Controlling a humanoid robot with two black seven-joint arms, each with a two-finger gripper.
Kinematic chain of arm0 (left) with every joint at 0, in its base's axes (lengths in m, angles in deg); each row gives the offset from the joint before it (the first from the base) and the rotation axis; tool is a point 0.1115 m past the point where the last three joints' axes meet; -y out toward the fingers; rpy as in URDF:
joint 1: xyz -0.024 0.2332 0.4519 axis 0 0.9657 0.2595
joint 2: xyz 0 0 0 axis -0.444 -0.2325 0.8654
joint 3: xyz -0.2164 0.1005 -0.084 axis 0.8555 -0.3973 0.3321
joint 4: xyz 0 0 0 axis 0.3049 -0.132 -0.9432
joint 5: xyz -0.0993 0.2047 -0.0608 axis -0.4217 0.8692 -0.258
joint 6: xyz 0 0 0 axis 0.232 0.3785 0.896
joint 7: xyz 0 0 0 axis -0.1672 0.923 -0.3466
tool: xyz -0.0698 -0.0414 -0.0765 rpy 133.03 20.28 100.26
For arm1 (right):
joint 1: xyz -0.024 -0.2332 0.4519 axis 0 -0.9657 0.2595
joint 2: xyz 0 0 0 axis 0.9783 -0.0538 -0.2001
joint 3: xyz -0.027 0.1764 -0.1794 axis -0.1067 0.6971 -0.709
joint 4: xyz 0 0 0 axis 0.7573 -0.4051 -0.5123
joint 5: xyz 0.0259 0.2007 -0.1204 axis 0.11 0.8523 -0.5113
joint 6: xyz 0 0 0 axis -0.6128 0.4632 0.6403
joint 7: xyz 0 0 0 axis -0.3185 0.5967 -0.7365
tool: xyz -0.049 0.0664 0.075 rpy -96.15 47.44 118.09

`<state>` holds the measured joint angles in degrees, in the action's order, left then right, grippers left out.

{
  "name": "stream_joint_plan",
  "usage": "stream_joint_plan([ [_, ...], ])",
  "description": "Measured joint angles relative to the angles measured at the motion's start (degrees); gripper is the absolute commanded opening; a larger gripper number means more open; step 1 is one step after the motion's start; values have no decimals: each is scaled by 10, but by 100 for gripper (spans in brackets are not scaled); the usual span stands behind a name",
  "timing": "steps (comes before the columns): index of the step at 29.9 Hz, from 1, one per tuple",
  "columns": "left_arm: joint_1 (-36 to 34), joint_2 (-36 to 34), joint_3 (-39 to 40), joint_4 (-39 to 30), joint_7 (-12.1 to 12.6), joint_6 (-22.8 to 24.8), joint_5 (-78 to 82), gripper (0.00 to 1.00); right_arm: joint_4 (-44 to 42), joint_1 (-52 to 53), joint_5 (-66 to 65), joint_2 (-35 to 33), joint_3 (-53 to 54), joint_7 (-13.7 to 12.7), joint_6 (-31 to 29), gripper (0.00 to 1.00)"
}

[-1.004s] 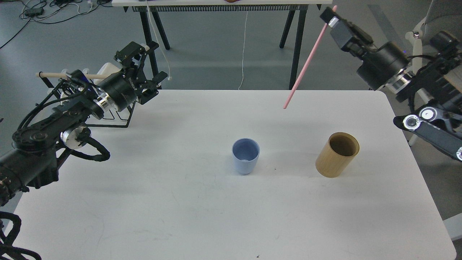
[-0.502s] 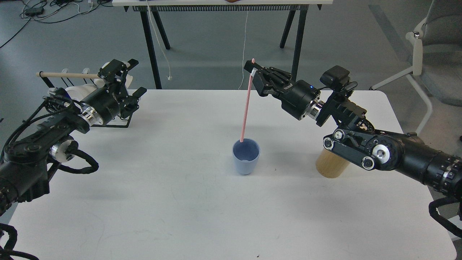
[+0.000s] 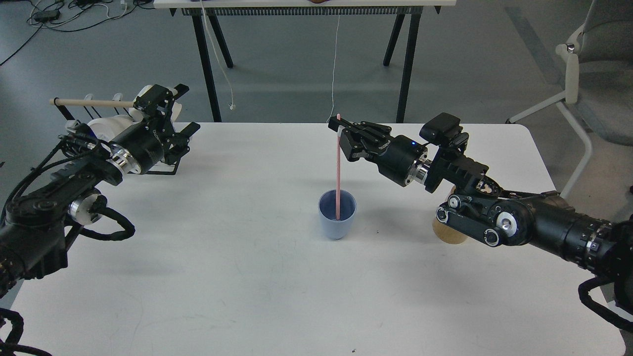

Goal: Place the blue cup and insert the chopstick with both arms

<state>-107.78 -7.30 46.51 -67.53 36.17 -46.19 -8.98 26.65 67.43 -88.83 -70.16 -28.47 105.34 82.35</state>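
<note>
white table (image 3: 247, 277) | blue cup (image 3: 337, 220): pink chopstick (image 3: 338, 168) upright inside, pinched by right claw (image 3: 340, 134) | left claw (image 3: 168, 116): spread

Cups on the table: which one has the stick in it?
The blue cup in the middle; the pink chopstick stands in it. The brown wooden cup sits mostly hidden behind the right arm.

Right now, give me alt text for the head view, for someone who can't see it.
The right tool holds a pink chopstick upright with its lower end inside a blue cup at the middle of a white table. The left tool hangs at the table's far left corner, by a wire rack.
</note>
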Motion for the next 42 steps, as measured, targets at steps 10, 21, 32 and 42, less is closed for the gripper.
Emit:
stream_joint_plan([
  [10, -1, 3, 2, -2, 0, 0, 0, 99, 5, 19, 3, 9, 5, 0, 9, 98],
  [21, -12, 4, 34, -16, 0, 0, -3, 99, 26, 30, 193, -71, 223, 0, -52, 99],
  [32, -7, 0, 121, -61, 0, 0, -11, 99, 71, -58, 710, -224, 244, 0, -500, 99],
  [42, 6, 2, 125, -62, 0, 0, -11, 99, 41, -88, 731, -239, 262, 0, -521, 99],
])
